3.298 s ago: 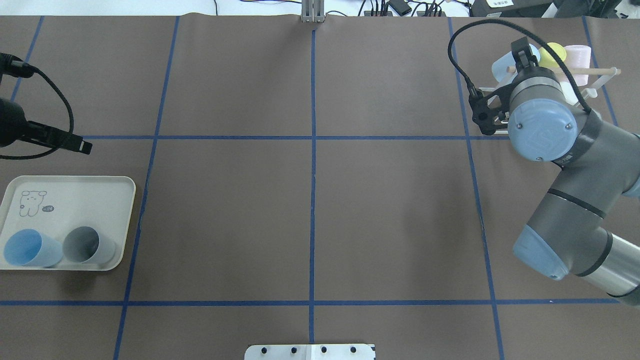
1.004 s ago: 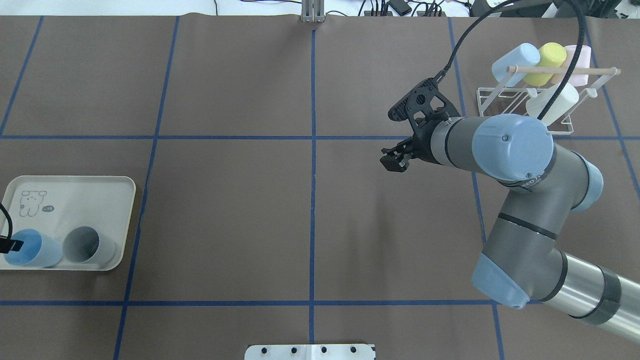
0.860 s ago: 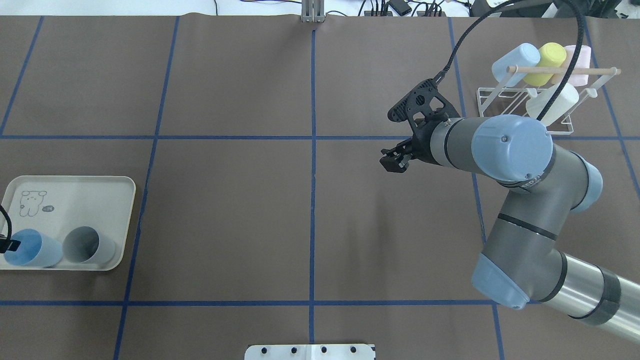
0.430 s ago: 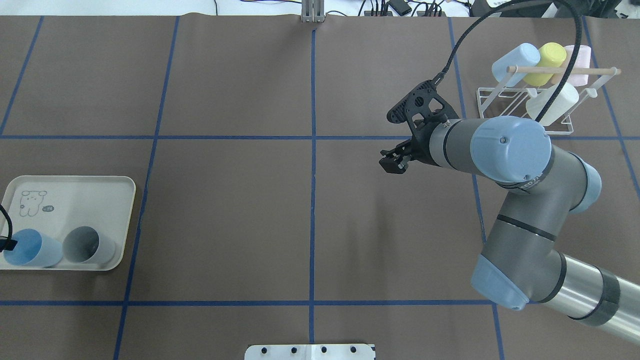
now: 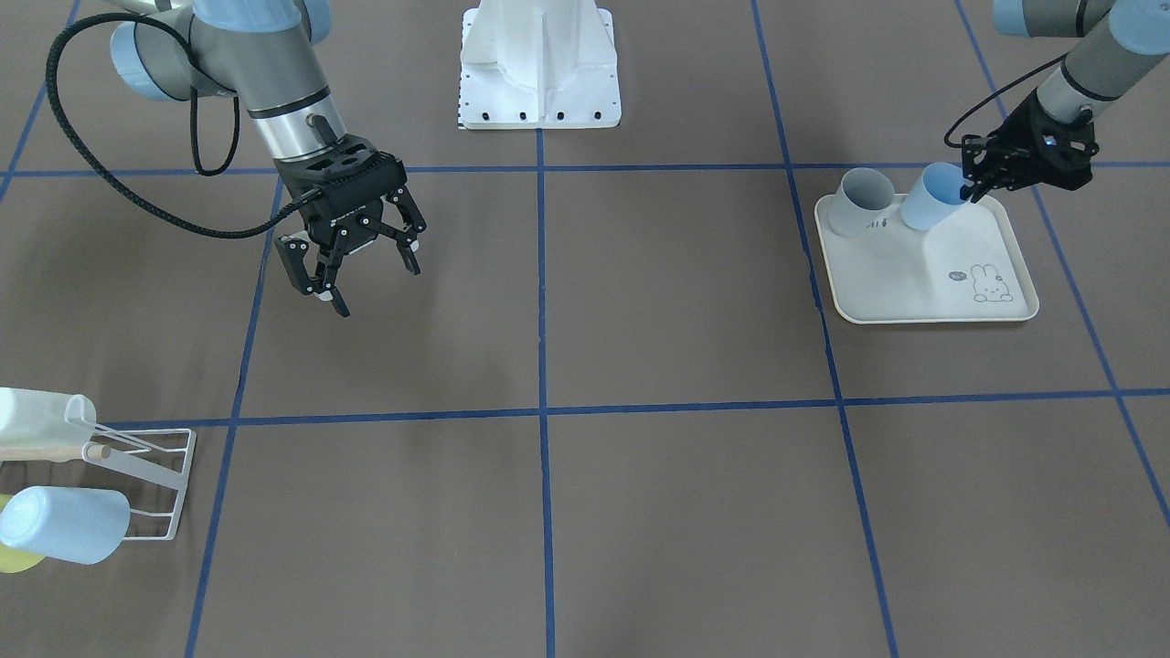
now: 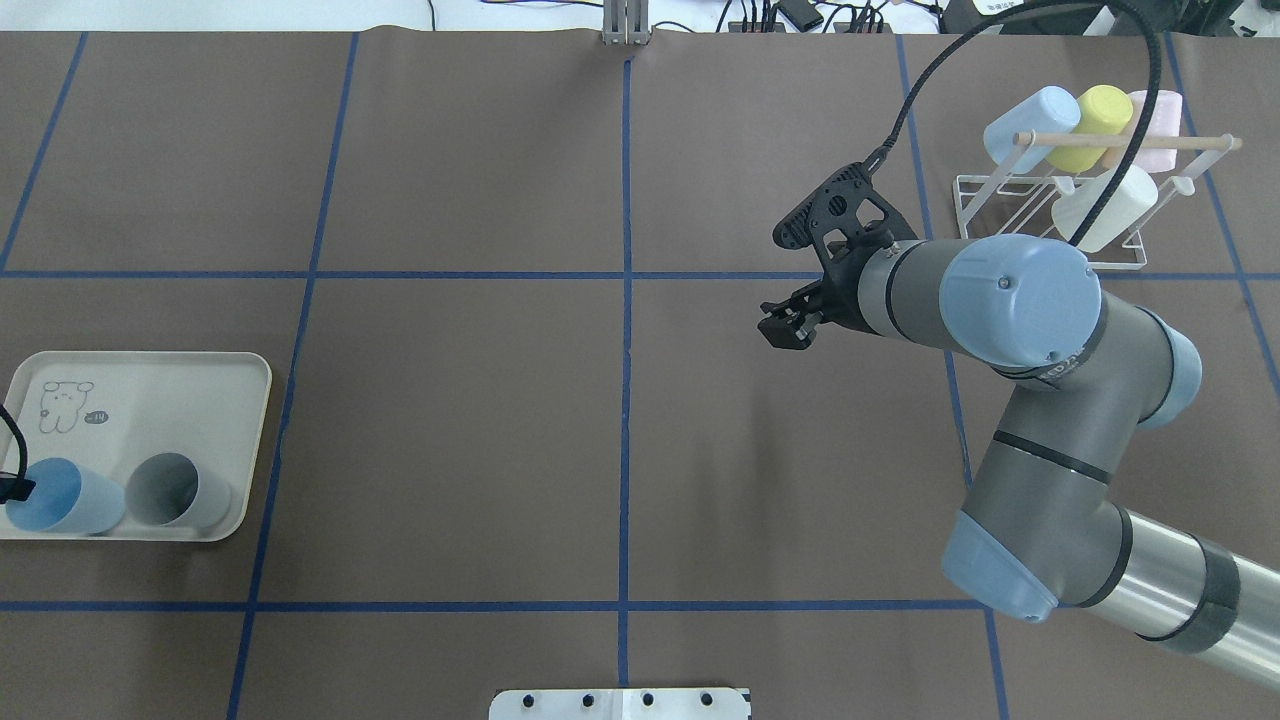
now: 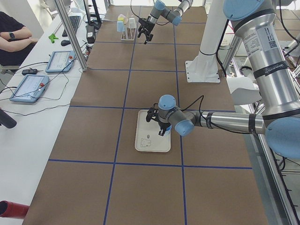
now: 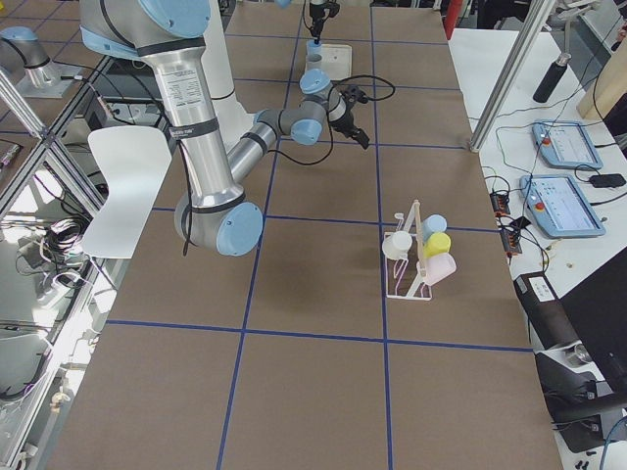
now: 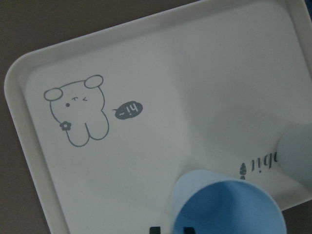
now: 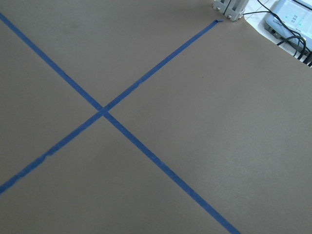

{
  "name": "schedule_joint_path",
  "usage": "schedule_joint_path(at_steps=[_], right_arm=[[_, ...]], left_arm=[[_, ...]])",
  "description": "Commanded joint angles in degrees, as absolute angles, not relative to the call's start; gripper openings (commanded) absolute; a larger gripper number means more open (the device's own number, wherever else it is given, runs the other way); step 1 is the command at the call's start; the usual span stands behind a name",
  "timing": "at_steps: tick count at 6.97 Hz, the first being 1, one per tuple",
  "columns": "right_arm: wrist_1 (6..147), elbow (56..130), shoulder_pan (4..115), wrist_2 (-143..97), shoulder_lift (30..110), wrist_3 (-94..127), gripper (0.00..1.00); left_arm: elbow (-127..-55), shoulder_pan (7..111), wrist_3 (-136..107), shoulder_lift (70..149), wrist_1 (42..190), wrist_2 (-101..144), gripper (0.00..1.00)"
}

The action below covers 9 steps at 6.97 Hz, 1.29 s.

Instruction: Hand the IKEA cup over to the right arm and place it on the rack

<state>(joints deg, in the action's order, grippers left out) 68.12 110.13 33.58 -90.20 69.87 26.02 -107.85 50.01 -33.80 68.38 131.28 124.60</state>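
In the overhead view the left arm is cut off at the 9 o'clock edge, and only a dark tip and a loop of cable show at the blue cup (image 6: 60, 497). The left wrist view crops the two dark fingertips (image 9: 155, 229) at its bottom edge. They sit close together astride the cup's rim wall, one inside and one outside, so the left jaws are closing on that rim. Whether the cup's base rests flat on the tray (image 6: 150, 400) cannot be made out. The front-facing view cuts the rack (image 6: 1040, 215) at its edge and leaves the yellow cup (image 6: 1095, 115) as a sliver. The right wrist view shows mostly bare desk (image 6: 450, 400) and crossed blue tape (image 10: 102, 112). The cream tray, at 8 o'clock on the desk, holds the blue cup and, just beside it at its 3 o'clock, a grey cup (image 6: 178, 490). The rack, at 2 o'clock, carries four cups. A pale blue cup (image 6: 1030, 122), the yellow cup and a pink cup (image 6: 1155, 125) are lined along the wooden dowel (image 6: 1180, 141), the pink one partly behind a cable. A white cup (image 6: 1105, 208) lies at their 6 o'clock. The right jaws, spread wide and empty, hover above the desk at 8 o'clock from the rack, well apart from the tray.
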Motion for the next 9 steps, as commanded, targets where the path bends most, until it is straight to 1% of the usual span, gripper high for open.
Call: schedule_joint_path(at_steps=[1,3,4,5,7,8,9], right_arm=[[68.12,110.13,33.57,-90.18,69.87,26.02,0.99],[68.12,109.51,32.96,-90.18,69.52,26.02,0.99],[67.94,108.9,32.7,-89.91,68.83,25.93,0.99],[65.33,107.5,32.0,-89.22,67.34,25.93,0.99],[49.56,101.28,31.38,-89.21,66.36,26.63,0.99],[43.04,98.12,30.51,-89.03,65.84,26.37,0.99],[34.89,94.69,29.8,-89.03,64.61,26.37,0.99]], left_arm=[[-108.19,50.01,-33.84,68.55,131.31,124.63,0.0],[-108.72,50.45,-33.31,68.55,131.22,124.63,0.0],[-110.2,50.71,-33.05,68.55,130.79,124.72,0.0],[-110.91,52.37,-32.96,68.38,130.52,125.24,0.0],[-111.01,63.84,-27.36,68.73,128.95,130.48,0.0],[-111.44,69.38,-27.16,72.3,124.93,136.96,0.0],[-111.53,74.48,-28.12,79.21,118.8,142.59,0.0]])
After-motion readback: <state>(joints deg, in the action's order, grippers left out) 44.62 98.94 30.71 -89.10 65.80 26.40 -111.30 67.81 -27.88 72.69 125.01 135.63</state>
